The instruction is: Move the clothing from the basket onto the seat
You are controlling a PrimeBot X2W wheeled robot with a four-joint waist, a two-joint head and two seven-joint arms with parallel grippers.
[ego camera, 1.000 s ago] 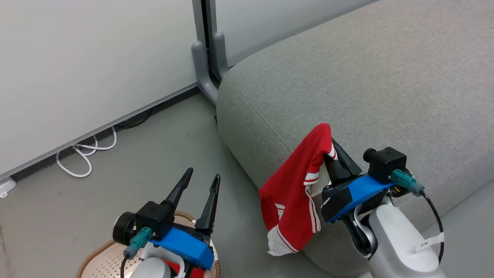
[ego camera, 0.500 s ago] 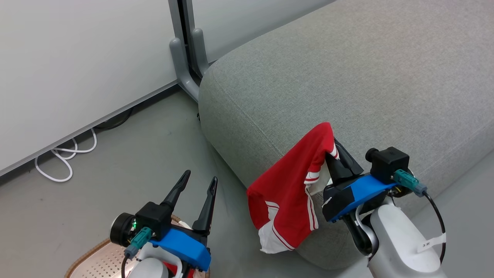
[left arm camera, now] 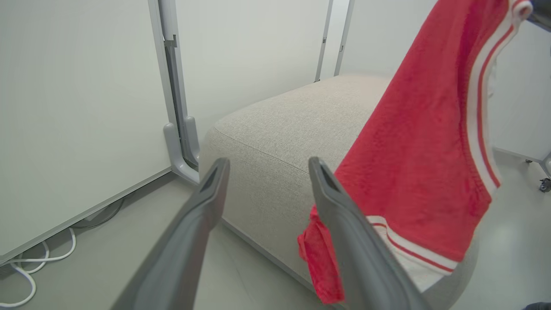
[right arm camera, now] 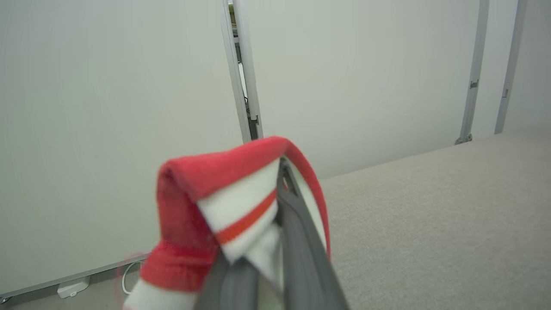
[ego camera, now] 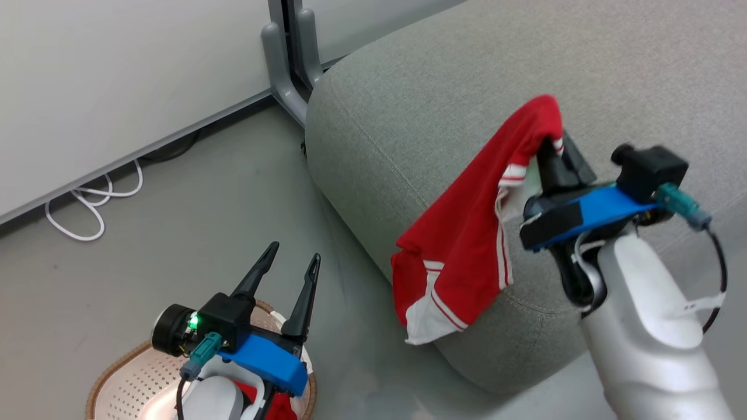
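One big light grey seat (ego camera: 467, 87) takes the upper right of the head view, with a rounded corner and a seam along its edge. Left of it we see pale wall panels (ego camera: 117, 76) and grey floor (ego camera: 175, 233), and a grey post foot (ego camera: 284, 70) stands just beside the seat's far corner. Next is the red garment (ego camera: 467, 245). It hangs off the right end effector (ego camera: 553, 150), with its top fold up over the seat's top. Its lower end, with white stripes and white trim, dangles in front of the seat's side near the corner. We cannot tell if the cloth touches the upholstery. The right end effector is pressed together on that garment's striped white hem. In the right wrist view the cloth is folded over both fingers and covers the tips. The basket (ego camera: 117, 385) sits on the floor at lower left, with a cream perforated bottom and a brown woven rim, partly hidden by the left arm (ego camera: 213, 402). The left end effector (ego camera: 295, 251) hovers above the basket with its fingers spread and nothing between them, pointing toward the seat. In the left wrist view we see the seat corner and the hanging garment past the fingers. A second red garment (ego camera: 279, 405) peeks out inside the basket under the left arm, mostly hidden. Smallest is a white cable (ego camera: 87, 216), looped on the floor along the wall base, well apart from the basket.
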